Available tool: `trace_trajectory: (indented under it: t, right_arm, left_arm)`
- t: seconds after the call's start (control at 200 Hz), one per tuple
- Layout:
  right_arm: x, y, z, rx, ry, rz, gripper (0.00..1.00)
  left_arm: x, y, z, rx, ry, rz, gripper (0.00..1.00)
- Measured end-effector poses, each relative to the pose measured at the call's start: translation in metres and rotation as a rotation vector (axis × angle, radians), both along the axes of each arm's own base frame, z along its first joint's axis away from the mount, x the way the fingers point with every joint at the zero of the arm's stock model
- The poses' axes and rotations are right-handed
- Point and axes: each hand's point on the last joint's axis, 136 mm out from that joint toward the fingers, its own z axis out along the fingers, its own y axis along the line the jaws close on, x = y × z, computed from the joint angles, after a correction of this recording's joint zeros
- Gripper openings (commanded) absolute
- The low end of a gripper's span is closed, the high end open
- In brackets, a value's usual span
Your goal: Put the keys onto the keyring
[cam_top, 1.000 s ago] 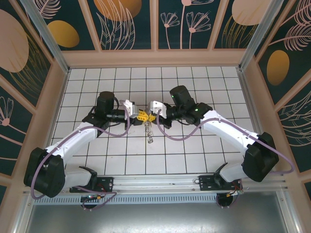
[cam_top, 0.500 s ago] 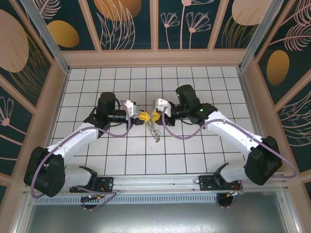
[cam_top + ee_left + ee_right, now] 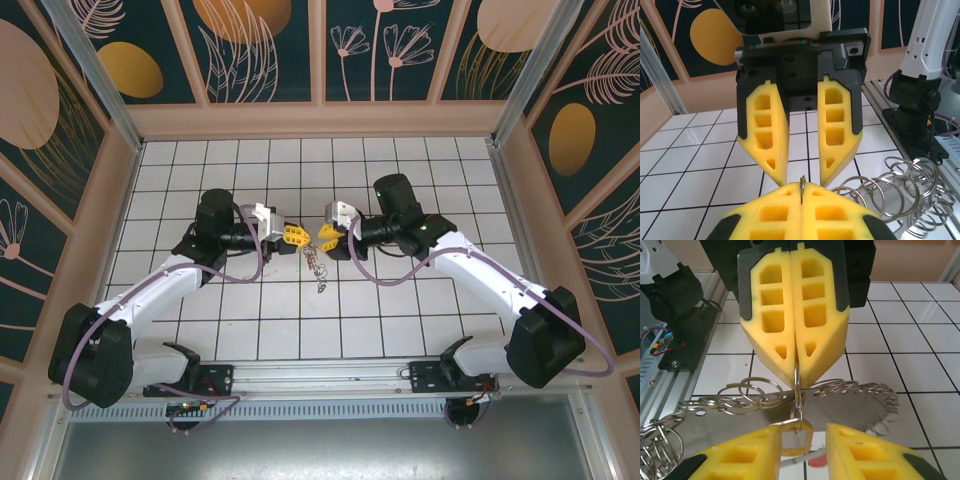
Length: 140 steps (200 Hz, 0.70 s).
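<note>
Left claw (image 3: 796,374) is clamped on the keyring (image 3: 797,390), whose wire runs straight down mid-frame. The key (image 3: 791,441) seems to hang at its lower end. Right claw (image 3: 803,432), at the bottom edge, has its fingers parted and straddles that key. It is the nearer arm, so it likely only needs to pinch.

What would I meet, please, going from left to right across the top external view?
In order: left arm → left gripper → right gripper → right arm.
</note>
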Motion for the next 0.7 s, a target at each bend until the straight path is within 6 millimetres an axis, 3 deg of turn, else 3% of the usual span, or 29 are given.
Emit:
trace_trajectory:
  t: [0.07,0.165,0.701]
  right_arm:
    - [-0.001,0.004,-0.004,0.0,0.015,0.016,0.17]
    - [-0.002,0.01,-0.012,-0.008,0.044,0.032,0.0]
    - [0.001,0.034,-0.021,0.004,0.134,0.045,0.0]
  left_arm:
    - [0.0,0.0,0.002,-0.007,0.001,-0.002,0.0]
    - [-0.001,0.0,0.003,-0.019,0.004,-0.002,0.0]
    - [-0.004,0.003,0.002,-0.081,0.05,0.016,0.0]
